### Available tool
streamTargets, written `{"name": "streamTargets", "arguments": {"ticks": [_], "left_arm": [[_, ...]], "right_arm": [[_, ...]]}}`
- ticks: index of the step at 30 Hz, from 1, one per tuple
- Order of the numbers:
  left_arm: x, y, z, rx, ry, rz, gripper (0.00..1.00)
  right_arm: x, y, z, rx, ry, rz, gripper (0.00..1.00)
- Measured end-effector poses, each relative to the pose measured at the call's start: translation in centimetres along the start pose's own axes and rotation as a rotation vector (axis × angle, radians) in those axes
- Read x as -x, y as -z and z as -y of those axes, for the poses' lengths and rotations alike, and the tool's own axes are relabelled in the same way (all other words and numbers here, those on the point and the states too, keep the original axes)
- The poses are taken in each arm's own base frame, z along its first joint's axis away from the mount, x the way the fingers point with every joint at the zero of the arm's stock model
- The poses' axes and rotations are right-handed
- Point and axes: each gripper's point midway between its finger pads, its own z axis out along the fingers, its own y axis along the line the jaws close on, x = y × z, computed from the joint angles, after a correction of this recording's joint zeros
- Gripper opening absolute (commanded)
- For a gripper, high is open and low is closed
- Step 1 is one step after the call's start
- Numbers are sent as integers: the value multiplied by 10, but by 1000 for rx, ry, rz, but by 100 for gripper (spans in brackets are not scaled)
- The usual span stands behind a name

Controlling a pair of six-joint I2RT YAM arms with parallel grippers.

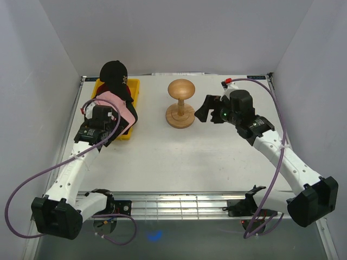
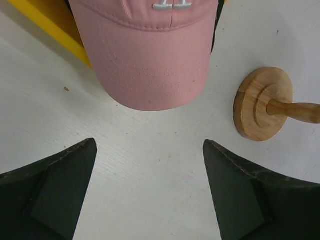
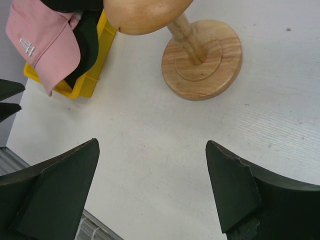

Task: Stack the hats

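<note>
The left gripper [image 2: 150, 150] is hovering with fingers spread wide and empty, just short of the pale pink fabric cap [image 2: 150, 60], whose brim is overhanging the yellow plastic tray [image 2: 45, 25]; a black fabric cap [image 1: 114, 73] is sitting behind it in the tray; the right gripper [image 3: 152, 150], likewise spread and empty, is facing the mushroom-shaped wooden stand [image 3: 200, 60]; a pinch on the brim's edge alone is risking a slip or dragging the tray; an advancing right arm is risking toppling the stand
</note>
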Motion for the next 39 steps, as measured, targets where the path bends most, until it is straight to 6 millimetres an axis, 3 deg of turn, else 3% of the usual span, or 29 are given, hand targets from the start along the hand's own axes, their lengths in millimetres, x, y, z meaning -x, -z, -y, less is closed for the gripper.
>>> {"name": "streamTargets", "arguments": {"ticks": [5, 9, 16, 22, 27, 33, 39], "left_arm": [[-16, -11, -7, -2, -8, -37, 98], [5, 0, 6, -32, -44, 14, 98], [78, 64, 55, -153, -58, 191, 98], [140, 139, 96, -287, -64, 345, 98], [164, 167, 112, -329, -92, 406, 98], [164, 169, 110, -311, -122, 396, 98], [175, 178, 122, -343, -116, 418, 98]], "right_arm": [[-4, -13, -24, 127, -36, -29, 99], [-21, -40, -66, 247, -80, -74, 91], [-83, -99, -164, 413, -175, -213, 81], [-112, -145, -215, 464, -304, -216, 76], [-123, -174, -224, 452, -415, -195, 74], [-115, -199, -229, 440, -501, -151, 73], [-113, -216, -230, 424, -570, -121, 72]]}}
